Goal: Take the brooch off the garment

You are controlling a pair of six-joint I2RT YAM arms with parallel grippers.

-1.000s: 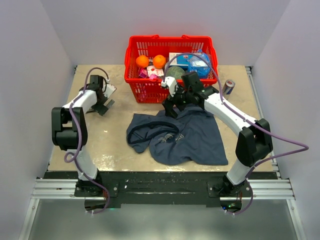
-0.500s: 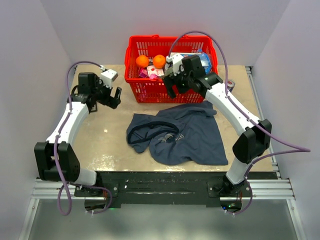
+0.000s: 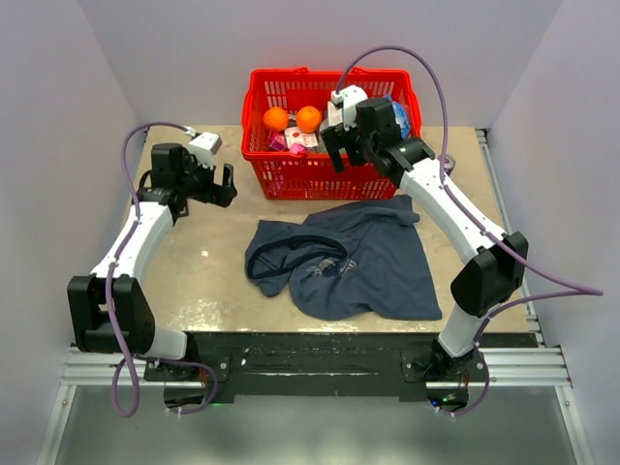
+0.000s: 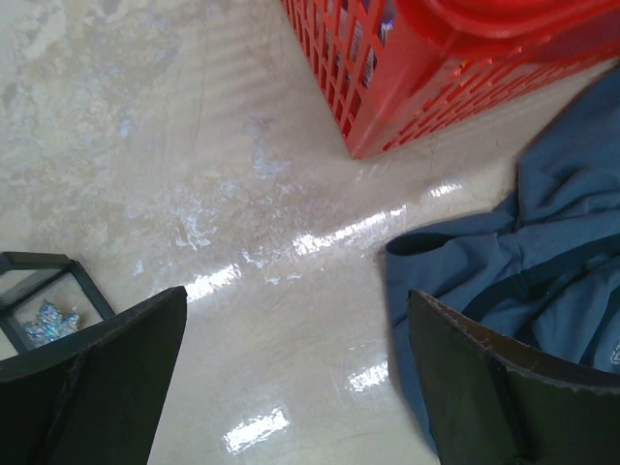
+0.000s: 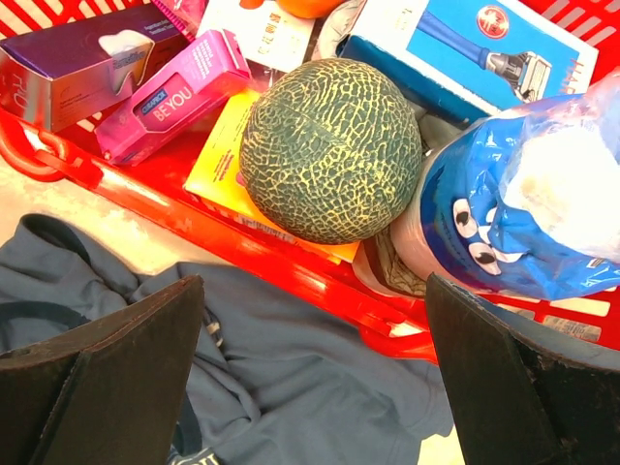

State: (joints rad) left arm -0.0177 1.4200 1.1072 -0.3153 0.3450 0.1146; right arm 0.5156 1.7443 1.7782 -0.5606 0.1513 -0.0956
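Note:
The garment (image 3: 339,262), a dark navy T-shirt, lies crumpled in the middle of the table, with its left edge (image 4: 504,262) and top edge (image 5: 320,387) in the wrist views. A small glittering silver-blue brooch (image 4: 48,320) lies in a dark-framed clear box (image 4: 39,291) at the left edge of the left wrist view, apart from the cloth. My left gripper (image 3: 221,186) (image 4: 291,387) hangs open over bare table left of the garment. My right gripper (image 3: 337,153) (image 5: 310,387) is open and empty above the front rim of the red basket (image 3: 291,179).
The red basket (image 5: 320,281) holds two oranges (image 3: 276,118), a netted melon (image 5: 329,150), a blue bag (image 5: 523,213), a razor box (image 5: 465,48) and a pink box (image 5: 174,92). A can (image 3: 444,167) stands at the right. Walls enclose three sides.
The right gripper rose from the garment's top edge to above the basket's front rim. The left arm unfolded and its gripper lifted and shifted slightly right. Both stayed open.

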